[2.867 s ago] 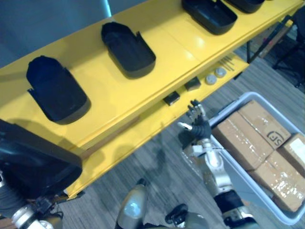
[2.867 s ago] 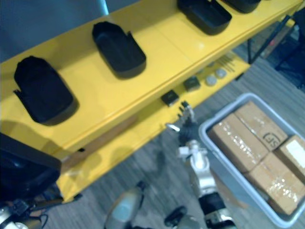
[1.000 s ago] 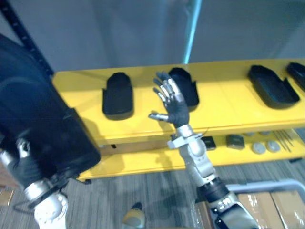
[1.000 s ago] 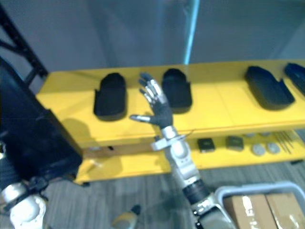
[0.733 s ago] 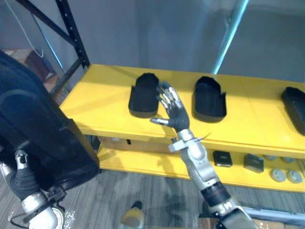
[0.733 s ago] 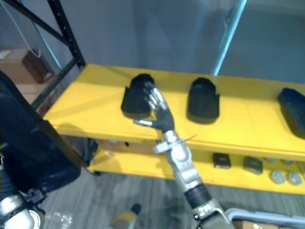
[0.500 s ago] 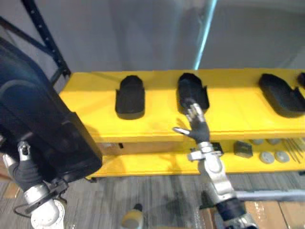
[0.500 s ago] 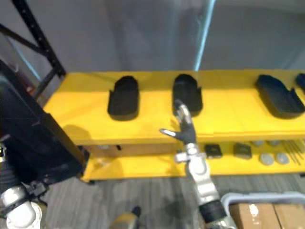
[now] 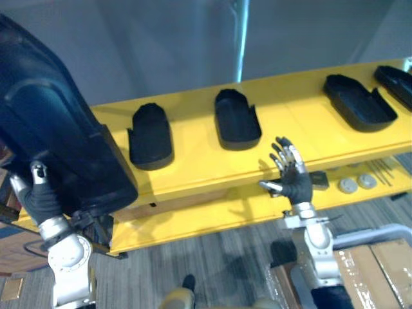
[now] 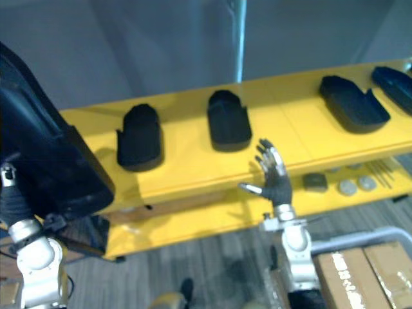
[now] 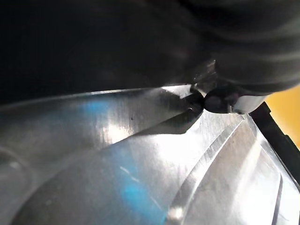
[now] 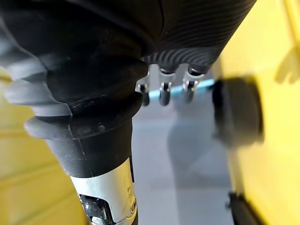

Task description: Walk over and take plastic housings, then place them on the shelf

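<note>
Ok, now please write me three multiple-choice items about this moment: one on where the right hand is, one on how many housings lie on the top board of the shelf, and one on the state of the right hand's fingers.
1. Where is the right hand?
A. flat on top of a housing
B. raised in front of the front edge of the yellow shelf
C. hanging down at the robot's side

2. How many black housings lie on the top board?
A. one
B. two
C. four

3. How are the right hand's fingers?
A. spread, holding nothing
B. curled round a housing
C. closed into an empty fist

Answers:
1 B: both eye views show it upright before the shelf edge.
2 C: four lie in a row, the last one cut by the picture's edge.
3 A: the fingers stand apart with nothing in them.
</note>
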Motion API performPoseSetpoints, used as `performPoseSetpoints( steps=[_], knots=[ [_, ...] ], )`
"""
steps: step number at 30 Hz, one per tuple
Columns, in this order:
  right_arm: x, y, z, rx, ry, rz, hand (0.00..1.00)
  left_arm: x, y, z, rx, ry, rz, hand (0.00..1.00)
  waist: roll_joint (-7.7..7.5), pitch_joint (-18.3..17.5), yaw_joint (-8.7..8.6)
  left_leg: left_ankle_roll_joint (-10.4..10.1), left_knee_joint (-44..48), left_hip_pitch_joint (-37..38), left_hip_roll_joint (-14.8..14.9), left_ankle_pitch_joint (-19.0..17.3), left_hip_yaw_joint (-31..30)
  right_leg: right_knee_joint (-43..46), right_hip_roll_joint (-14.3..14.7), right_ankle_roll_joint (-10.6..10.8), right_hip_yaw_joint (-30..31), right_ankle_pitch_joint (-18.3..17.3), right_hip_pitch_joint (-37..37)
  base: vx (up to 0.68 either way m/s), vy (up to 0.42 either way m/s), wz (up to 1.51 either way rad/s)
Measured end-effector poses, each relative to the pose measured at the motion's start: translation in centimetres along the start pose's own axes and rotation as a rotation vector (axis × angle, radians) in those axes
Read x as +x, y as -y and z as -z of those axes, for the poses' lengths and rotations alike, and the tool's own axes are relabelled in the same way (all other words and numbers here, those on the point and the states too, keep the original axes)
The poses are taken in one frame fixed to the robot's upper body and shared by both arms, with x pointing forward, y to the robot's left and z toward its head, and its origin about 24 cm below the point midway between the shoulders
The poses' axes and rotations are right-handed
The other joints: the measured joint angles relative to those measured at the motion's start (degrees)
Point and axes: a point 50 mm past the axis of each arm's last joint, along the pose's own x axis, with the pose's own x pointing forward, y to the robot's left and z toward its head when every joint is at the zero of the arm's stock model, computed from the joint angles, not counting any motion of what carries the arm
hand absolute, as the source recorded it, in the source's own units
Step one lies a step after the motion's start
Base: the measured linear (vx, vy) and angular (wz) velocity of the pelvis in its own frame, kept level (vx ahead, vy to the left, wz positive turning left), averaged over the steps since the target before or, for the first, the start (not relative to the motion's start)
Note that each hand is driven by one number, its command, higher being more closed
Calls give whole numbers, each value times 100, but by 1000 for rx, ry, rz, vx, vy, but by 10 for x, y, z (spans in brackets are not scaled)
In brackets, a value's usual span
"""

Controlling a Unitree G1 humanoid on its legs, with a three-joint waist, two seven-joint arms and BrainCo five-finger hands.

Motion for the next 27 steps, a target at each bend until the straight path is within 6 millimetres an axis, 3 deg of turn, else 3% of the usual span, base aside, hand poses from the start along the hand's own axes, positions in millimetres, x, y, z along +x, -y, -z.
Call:
performPoseSetpoints(
  steps=[1, 2, 4, 6, 7, 9, 11, 14, 17, 21, 24, 27],
  knots=[
    [3, -4, -4, 10, 29, 5, 0, 0, 1, -1, -6, 1, 2, 100, 50, 29, -2, 11, 12, -38, 127, 5, -98, 306, 172, -308, 214, -139, -305, 26, -81, 26],
    [5, -11, -7, 3, 52, 6, 0, -1, 2, 0, -14, -4, -6, 100, 107, 51, -13, -4, 79, -204, 259, -6, -212, 0, 391, -286, 369, -662, -473, 14, -82, 24],
    [7, -17, -13, -10, 86, 13, 0, -1, 1, 0, -12, -23, -23, 100, 122, 71, -1, -7, 94, -394, 368, -3, -228, -898, 561, -203, 442, -702, -534, -38, -53, 19],
    [10, -22, -27, -24, 167, 55, 0, -1, 2, -5, -19, -23, -32, 100, -113, 169, -10, -172, 275, -672, 262, -99, -152, -1995, 522, 2, 494, -450, -422, -81, -180, 30],
    [12, -20, -33, -43, 207, 99, 0, -3, 5, -7, -37, -26, -42, 100, -181, 198, -29, -220, 268, -695, 324, -112, 14, -2025, 555, 340, 535, -256, -443, -45, -253, 49],
    [15, -1, -50, -131, 317, 259, 0, -13, 16, -12, -96, -43, -37, 100, 74, 281, 6, -319, 247, -813, 744, 12, 392, -2143, 720, 313, 312, -81, -472, 51, -194, 26],
    [14, 16, -63, -192, 394, 399, 0, -17, 21, -15, -121, -48, -40, 100, 192, 262, 11, -471, 35, -854, 870, 208, 440, -2293, 827, 289, 230, 6, -504, 101, -95, 6],
    [2, 43, -87, -245, 525, 595, 0, -17, 22, -16, -135, -46, -49, 100, 188, 264, -37, -586, -394, -761, 901, 478, 756, -2370, 837, 329, 191, 124, -533, 169, -69, 7],
    [-8, 57, -101, -277, 590, 685, 0, -16, 22, -17, -145, -43, -68, 100, 171, 270, -51, -593, -618, -480, 907, 499, 928, -2465, 819, 329, 240, 124, -380, 150, 7, -11],
    [-25, 60, -102, -283, 584, 760, 0, -13, 23, -27, -164, 0, -85, 100, 171, 269, -106, -592, -708, -277, 893, 499, 1080, -2550, 787, 327, 237, 116, -188, 72, 19, -5],
    [-46, 76, -101, -325, 558, 911, 0, -10, 16, -32, -82, 50, -110, 100, 173, 268, -158, -584, -764, -127, 875, 502, 1263, -2618, 732, 352, 246, 90, -49, -1, 46, -6],
    [-68, 96, -101, -418, 486, 1028, 0, -1, -11, -29, 95, 70, -151, 100, 173, 123, -226, -511, -742, -44, 860, 455, 1448, -2584, 689, 393, 265, 31, -14, -30, 23, -10]
  ],
)
